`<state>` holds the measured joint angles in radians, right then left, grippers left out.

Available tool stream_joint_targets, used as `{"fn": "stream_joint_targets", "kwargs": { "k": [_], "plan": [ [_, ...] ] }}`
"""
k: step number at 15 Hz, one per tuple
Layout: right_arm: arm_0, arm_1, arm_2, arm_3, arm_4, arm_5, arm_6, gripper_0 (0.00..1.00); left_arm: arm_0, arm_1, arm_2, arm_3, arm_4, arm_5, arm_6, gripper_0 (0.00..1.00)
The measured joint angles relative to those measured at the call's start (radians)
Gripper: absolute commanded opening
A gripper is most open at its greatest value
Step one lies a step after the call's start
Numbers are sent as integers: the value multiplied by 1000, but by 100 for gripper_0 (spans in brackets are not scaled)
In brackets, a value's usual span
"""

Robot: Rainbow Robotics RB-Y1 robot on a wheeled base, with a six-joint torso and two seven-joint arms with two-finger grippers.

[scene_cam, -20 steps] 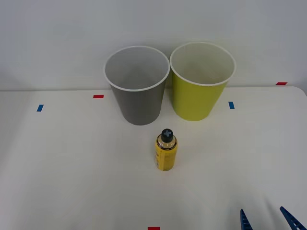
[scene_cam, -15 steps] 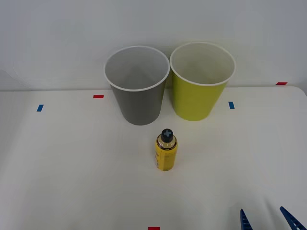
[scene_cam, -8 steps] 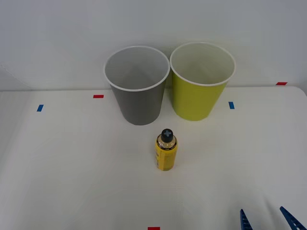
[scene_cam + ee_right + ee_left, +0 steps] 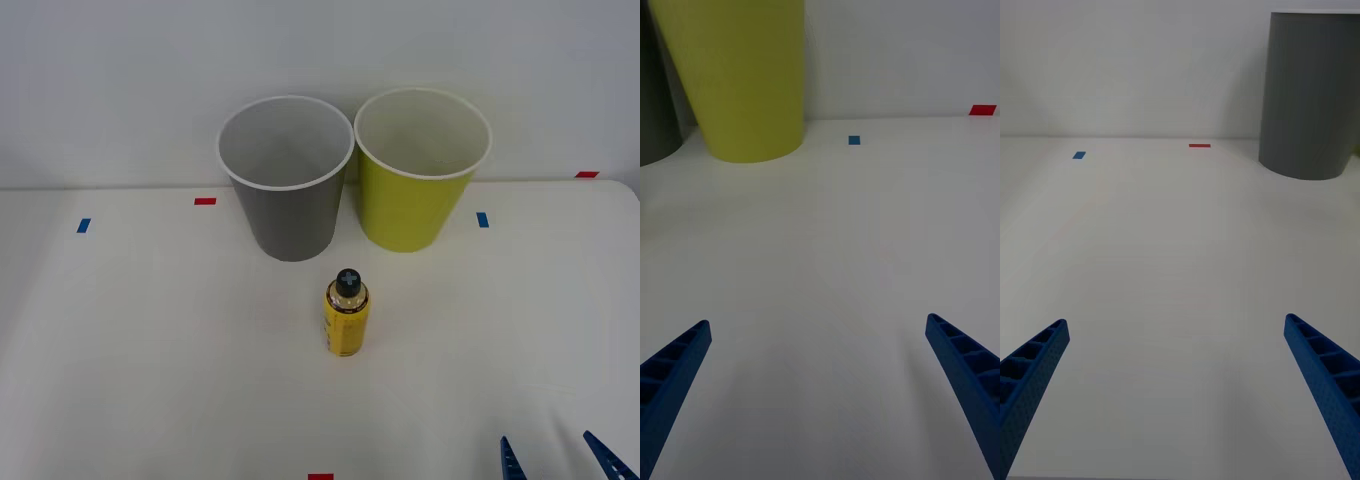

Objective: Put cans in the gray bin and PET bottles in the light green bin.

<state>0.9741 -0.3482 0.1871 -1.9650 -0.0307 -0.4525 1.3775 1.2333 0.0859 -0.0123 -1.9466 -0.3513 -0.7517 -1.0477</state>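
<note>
At the centre of the front view the PET bottle point(image 4: 346, 318) stands upright, just before the gray bin point(image 4: 287, 180) and the light green bin point(image 4: 421, 172). The right gripper point(image 4: 556, 458), fingers apart at the lower right, should approach level and close around the yellow label. The left gripper point(image 4: 1177, 390) waits spread and empty.
</note>
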Motion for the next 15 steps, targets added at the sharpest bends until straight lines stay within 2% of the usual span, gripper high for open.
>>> {"fn": "stream_joint_targets", "kwargs": {
  "k": [15],
  "plan": [
    [0,0,0,0,0,0,0,100,0,0,0,0,0,0,0,100]
  ]
}}
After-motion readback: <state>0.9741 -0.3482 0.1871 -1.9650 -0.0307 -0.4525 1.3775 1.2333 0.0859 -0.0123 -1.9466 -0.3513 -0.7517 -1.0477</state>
